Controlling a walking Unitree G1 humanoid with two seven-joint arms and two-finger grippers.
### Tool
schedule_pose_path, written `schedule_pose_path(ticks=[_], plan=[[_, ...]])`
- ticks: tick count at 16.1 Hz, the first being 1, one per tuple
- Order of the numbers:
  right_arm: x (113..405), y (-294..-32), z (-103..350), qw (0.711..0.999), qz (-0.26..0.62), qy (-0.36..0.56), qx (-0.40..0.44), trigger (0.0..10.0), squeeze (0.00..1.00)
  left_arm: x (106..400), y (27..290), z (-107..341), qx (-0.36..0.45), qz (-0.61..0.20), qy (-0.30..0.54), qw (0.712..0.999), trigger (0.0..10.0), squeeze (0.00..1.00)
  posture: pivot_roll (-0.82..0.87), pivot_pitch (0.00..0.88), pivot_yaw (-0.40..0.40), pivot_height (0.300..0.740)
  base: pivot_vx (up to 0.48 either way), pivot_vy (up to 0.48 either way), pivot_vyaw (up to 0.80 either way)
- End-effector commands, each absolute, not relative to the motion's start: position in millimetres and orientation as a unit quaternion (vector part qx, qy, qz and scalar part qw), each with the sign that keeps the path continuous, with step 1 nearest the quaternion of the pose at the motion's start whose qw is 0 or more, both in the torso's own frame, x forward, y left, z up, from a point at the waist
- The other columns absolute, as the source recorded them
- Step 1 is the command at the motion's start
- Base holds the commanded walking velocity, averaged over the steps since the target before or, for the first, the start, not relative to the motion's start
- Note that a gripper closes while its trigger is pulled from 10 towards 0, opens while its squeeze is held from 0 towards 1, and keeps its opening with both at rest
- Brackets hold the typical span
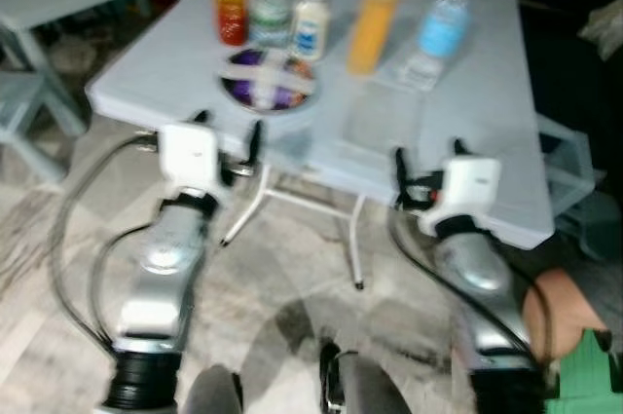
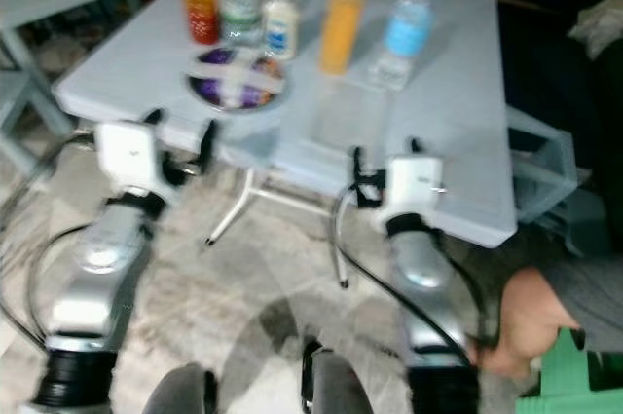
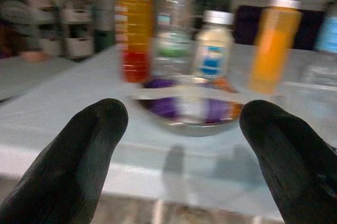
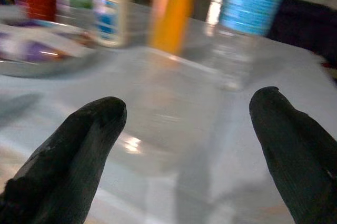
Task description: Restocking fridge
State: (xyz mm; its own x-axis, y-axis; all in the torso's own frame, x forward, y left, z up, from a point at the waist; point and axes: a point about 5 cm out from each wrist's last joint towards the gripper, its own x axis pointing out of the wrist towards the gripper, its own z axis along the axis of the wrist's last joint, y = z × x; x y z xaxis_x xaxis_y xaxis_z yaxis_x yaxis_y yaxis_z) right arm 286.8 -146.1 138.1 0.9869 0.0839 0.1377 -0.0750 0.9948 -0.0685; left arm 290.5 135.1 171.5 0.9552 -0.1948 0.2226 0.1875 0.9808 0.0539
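While fingers spread, 2 grippers [image 1: 226, 136] [image 1: 428, 163] before table [image 1: 487, 73].

Two silver arms with black cuffs and looping black cables; each ends in a white boxy wrist. The left gripper [image 1: 226, 137] and right gripper [image 1: 426, 169] have long black fingers.

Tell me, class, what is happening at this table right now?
The robot stands at a pale folding table, holding nothing. Its left gripper faces a bowl of purple packets; its right gripper faces a water bottle. Both jaws are open. Behind the bowl stand an orange squeeze bottle and a small white bottle, untouched.
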Motion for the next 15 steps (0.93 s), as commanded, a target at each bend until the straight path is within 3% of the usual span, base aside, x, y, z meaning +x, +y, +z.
schedule_pose_path(ticks=[1,2,6,7,11,15], plan=[[288.0,-160.5,138.7,0.997,0.008,-0.067,-0.034,10.0,0.0,286.7,127.4,172.5,0.016,-0.112,-0.119,0.986,10.0,0.0,0.02,0.183,-0.084,0.74,0.0,0.0,0.0],[289.9,-167.0,138.2,0.998,-0.009,-0.061,-0.017,10.0,1.0,282.5,132.9,163.8,0.026,-0.112,-0.105,0.988,10.0,0.0,0.02,0.184,-0.082,0.74,0.0,0.0,0.0],[298.8,-178.8,142.1,0.998,-0.024,-0.062,-0.013,10.0,1.0,275.3,144.7,149.4,0.042,-0.096,-0.075,0.992,10.0,0.0,0.03,0.192,-0.079,0.74,0.0,0.0,0.0],[301.9,-182.3,143.1,0.997,-0.032,-0.062,-0.011,10.0,0.0,273.5,146.3,147.7,0.039,-0.092,-0.07,0.993,10.0,0.0,0.04,0.2,-0.077,0.74,0.0,0.0,0.0],[320.0,-199.4,148.7,0.997,-0.055,-0.058,0.005,10.0,0.0,264.3,149.9,140.0,0.055,-0.097,-0.048,0.993,10.0,0.0,0.07,0.219,-0.07,0.74,0.0,0.0,0.0],[328.8,-195.9,153.0,0.997,-0.037,-0.065,0.03,10.0,0.0,257.8,152.8,137.7,0.061,-0.103,-0.039,0.992,10.0,0.0,0.09,0.23,-0.054,0.74,0.0,0.0,0.0]])
